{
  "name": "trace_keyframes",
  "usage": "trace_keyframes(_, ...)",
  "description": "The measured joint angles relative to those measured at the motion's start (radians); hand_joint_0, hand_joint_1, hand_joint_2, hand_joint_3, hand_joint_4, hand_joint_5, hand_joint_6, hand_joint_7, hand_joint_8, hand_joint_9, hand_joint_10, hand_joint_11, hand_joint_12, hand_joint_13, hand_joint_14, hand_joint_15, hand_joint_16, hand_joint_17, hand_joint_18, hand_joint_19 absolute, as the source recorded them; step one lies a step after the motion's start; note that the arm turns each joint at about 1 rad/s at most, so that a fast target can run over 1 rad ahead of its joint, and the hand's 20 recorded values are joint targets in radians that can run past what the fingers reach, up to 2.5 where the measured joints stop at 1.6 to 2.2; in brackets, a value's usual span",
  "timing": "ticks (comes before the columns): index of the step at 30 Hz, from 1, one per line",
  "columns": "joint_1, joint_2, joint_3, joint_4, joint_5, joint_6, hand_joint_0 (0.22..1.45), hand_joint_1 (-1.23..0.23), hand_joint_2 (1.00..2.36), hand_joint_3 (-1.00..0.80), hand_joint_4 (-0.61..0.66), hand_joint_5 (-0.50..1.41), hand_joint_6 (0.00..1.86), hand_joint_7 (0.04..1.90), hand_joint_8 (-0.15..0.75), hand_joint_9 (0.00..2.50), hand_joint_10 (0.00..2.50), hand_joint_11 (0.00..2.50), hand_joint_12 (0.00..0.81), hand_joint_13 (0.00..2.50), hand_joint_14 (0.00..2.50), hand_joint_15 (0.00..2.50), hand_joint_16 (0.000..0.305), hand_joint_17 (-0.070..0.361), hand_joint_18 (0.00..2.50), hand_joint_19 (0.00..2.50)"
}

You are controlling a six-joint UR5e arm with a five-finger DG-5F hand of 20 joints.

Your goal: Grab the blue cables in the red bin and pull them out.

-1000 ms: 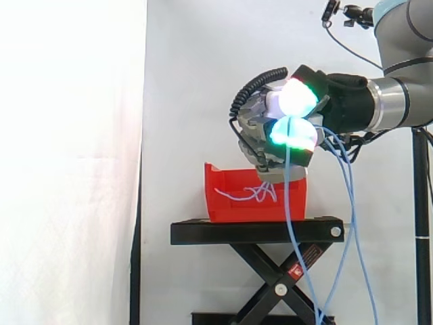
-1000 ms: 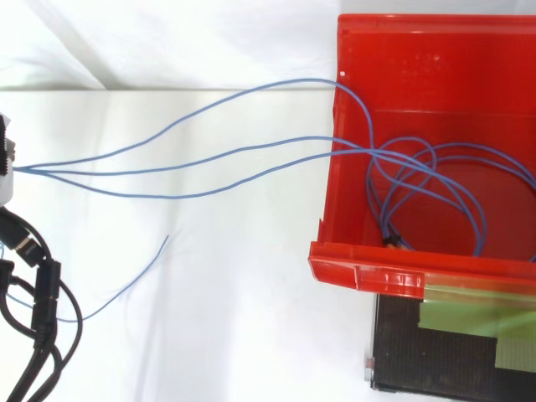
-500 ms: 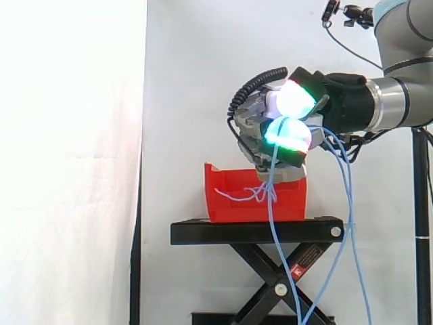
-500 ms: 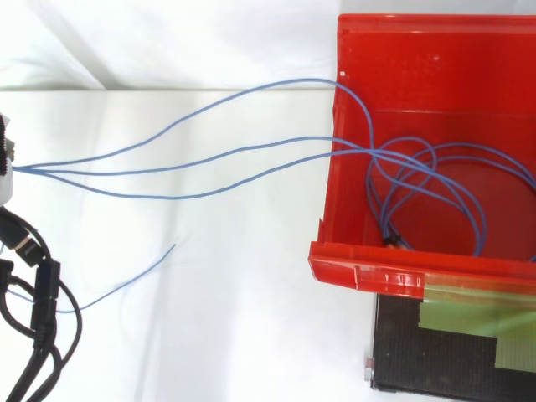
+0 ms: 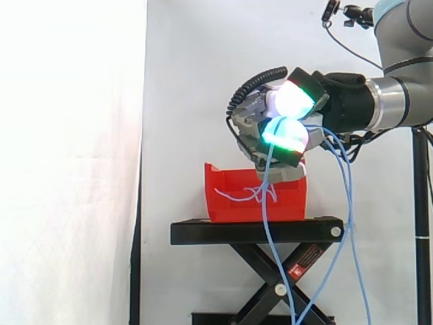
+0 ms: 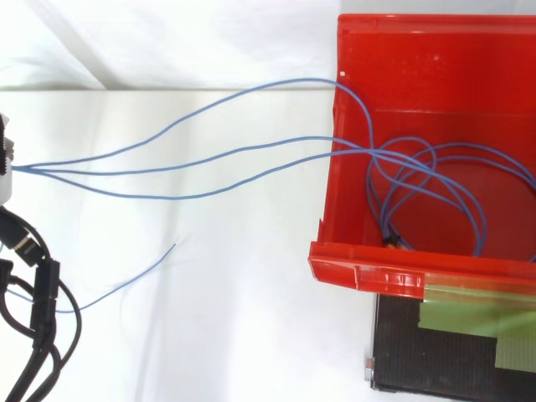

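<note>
Since a second ago the strand hanging from my grip has swung toward the curtain side, while the loose end seen from above has slid only a little. The stand (image 5: pixel 257 231) sits below my hand and carries the bin (image 5: pixel 233 203), which lies off to one side of my fingers. My hand (image 5: pixel 270 115) hovers well clear of the bin's rim, fingers curled and pinching the cables (image 6: pixel 251 149) under the glowing pads (image 5: pixel 284 135). I judge I am in the middle of the pull: the grip is made, but the job is far from done. From above, three strands run from my hand's side across the open space, over the bin's near wall and into a tangle of loops on its floor. Other lengths hang from my hand down past the stand. In the side view a small knot of cable shows at the bin's front, below my pads. The next move, I think, calls for carrying my hand farther from the bin with the pinch kept firm. The loops may snag on the wall or drag the bin with them.
</note>
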Motion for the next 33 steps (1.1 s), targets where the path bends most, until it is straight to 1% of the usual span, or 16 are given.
trace_keyframes(10,0.000,0.000,0.000,0.000,0.000,0.001,1.04,-1.01,1.01,-0.64,0.17,0.54,1.39,0.15,0.350,0.71,0.90,1.15,0.355,1.11,2.50,0.18,0.041,0.093,1.20,1.21)
trace_keyframes(13,0.000,0.003,0.001,0.001,0.000,0.001,1.04,-1.01,1.01,-0.59,0.15,0.53,1.44,0.13,0.350,0.71,0.91,1.14,0.355,1.11,2.50,0.18,0.041,0.092,1.20,1.20)
trace_keyframes(18,0.000,0.005,0.001,0.000,0.000,0.001,1.06,-1.01,1.01,-0.56,0.12,0.51,1.50,0.13,0.352,0.70,0.93,1.14,0.353,1.11,2.50,0.18,0.040,0.090,1.18,1.18)
trace_keyframes(33,0.000,0.005,-0.001,0.000,-0.001,0.002,1.10,-1.01,1.01,-0.59,0.08,0.48,1.58,0.09,0.346,0.70,0.98,1.10,0.347,1.10,2.50,0.17,0.040,0.089,1.13,1.09)
